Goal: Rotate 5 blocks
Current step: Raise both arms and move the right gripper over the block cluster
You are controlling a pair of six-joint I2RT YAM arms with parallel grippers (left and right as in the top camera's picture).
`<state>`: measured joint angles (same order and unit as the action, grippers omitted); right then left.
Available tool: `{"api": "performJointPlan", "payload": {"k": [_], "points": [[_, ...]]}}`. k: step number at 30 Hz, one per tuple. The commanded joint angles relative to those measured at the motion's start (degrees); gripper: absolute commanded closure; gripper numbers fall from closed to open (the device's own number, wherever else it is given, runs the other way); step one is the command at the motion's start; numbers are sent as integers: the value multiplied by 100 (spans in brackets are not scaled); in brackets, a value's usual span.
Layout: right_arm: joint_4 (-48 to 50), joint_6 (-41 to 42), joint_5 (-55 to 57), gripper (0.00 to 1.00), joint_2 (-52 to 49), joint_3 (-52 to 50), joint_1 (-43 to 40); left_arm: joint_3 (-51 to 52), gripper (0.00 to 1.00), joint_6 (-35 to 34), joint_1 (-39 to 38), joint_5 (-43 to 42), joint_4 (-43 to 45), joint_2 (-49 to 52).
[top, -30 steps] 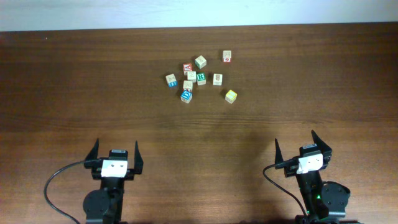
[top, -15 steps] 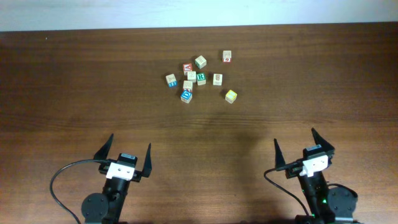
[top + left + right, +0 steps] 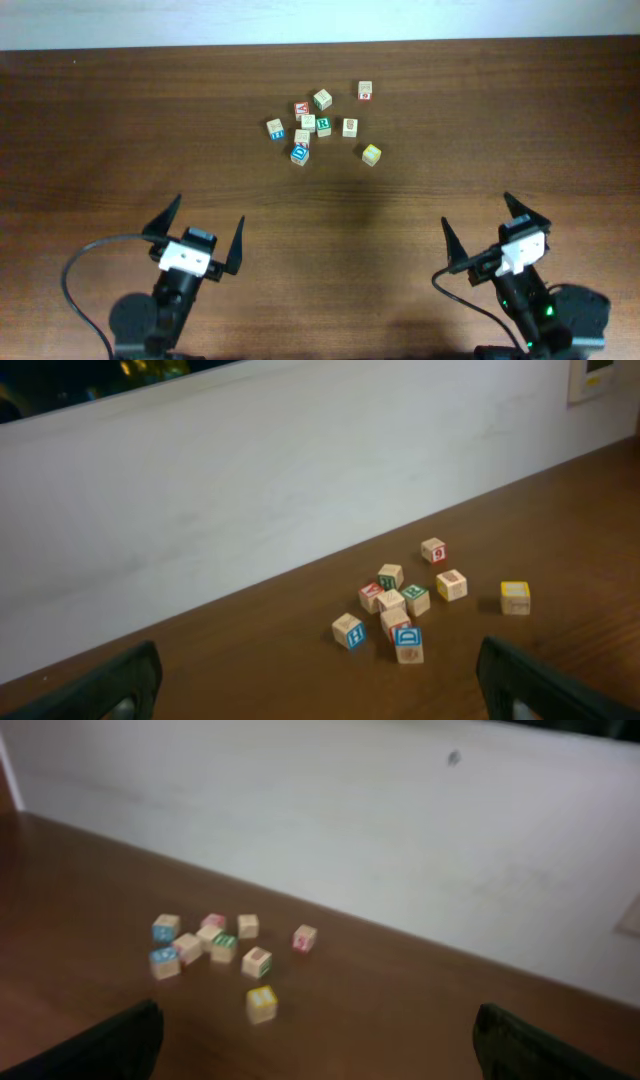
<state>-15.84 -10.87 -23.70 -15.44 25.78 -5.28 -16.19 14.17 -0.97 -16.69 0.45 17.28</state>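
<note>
The ten-odd small wooden cubes sit in a loose cluster in the upper middle of the overhead frame, on the dark wooden table (image 3: 120,150). The green R cube (image 3: 323,126) lies near the centre of the cluster. Just right of it, with a small gap, is a beige cube with an orange-brown mark (image 3: 350,127). The yellow-faced cube (image 3: 371,154) sits alone at the lower right edge of the group. The blue-letter cube (image 3: 300,154) is at the lower left, and a second beige cube (image 3: 302,137) lies right against its upper side; its marks are too small to read.

Around them lie other cubes:
- the red-faced cube (image 3: 302,108) at the upper left of the cluster
- the cube with blue marks (image 3: 276,129) at the far left
- a cube with a small red mark (image 3: 365,91), set apart at the upper right

The left gripper (image 3: 210,208) is in the lower left of the overhead frame and the right gripper (image 3: 475,209) in the lower right. Both are well apart from the cubes, with fingers spread wide and nothing between them.

In the left wrist view the dark fingers (image 3: 110,685) show only at the bottom corners. The cluster sits ahead, right of centre, with the blue-letter cube (image 3: 408,638) nearest and the pale wall (image 3: 250,480) behind.

The right wrist view is blurred — the cubes lie left of centre there, with the yellow-faced cube (image 3: 261,1003) nearest.
</note>
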Motion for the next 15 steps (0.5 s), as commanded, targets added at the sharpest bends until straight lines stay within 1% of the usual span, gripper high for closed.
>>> {"api": "performJointPlan", "payload": {"k": [1,3,10,15], "points": [[-258,39,-361,2,-754,612,-26,-776,1,70,28,-205,-212,911],[-476,39,-511,2,-1257,986,-26,-1209,1,70,28,-219,-501,1401],[-1552,39,-636,2,-2881,2507,-26,-3257,1,68,28,-286,-2004,3501],[-2524,37,-634,2,-3952,3630,-26,-4892,1,68,28,-831,-3018,5036]]}}
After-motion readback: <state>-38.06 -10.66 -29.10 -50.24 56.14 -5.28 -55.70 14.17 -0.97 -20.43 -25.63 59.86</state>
